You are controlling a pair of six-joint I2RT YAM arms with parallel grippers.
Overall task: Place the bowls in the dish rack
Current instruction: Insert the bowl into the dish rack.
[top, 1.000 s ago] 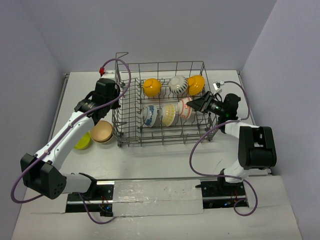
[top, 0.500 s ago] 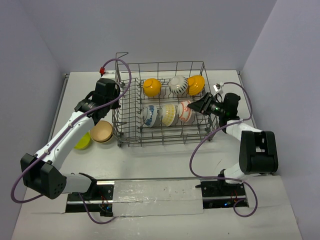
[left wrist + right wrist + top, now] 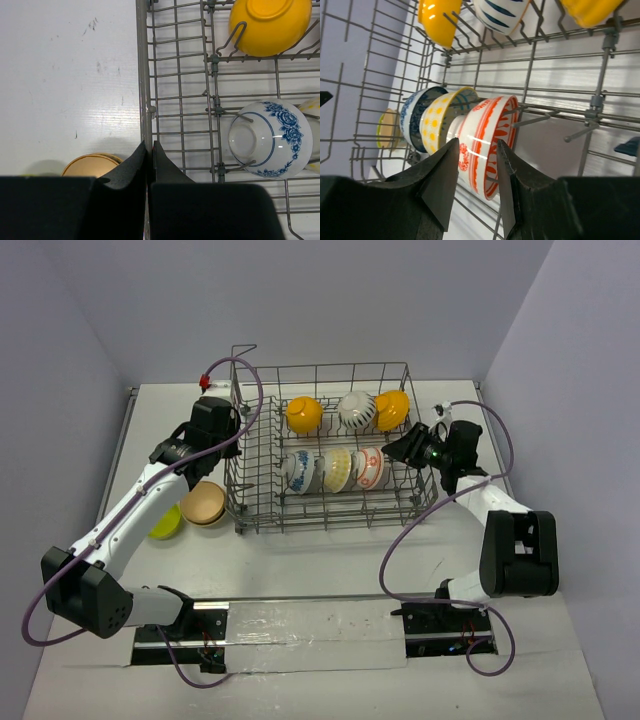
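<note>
I count nine bowls, one dish rack and two grippers. Leftmost in the overhead view, a lime green bowl and two stacked tan bowls sit side by side on the table, just outside the dish rack. The left gripper has its fingers pressed together at the rack's left rim wire (I cannot tell whether it pinches it).

Six bowls stand on edge in the rack:
- **Back row:** orange-yellow bowl, white striped bowl, second orange-yellow bowl.
- **Front row:** blue-patterned bowl, yellow-dotted bowl, red-and-white bowl.

Only the right wrist view shows the right gripper spread, gripping nothing, with the red-and-white bowl beyond its gap.
</note>
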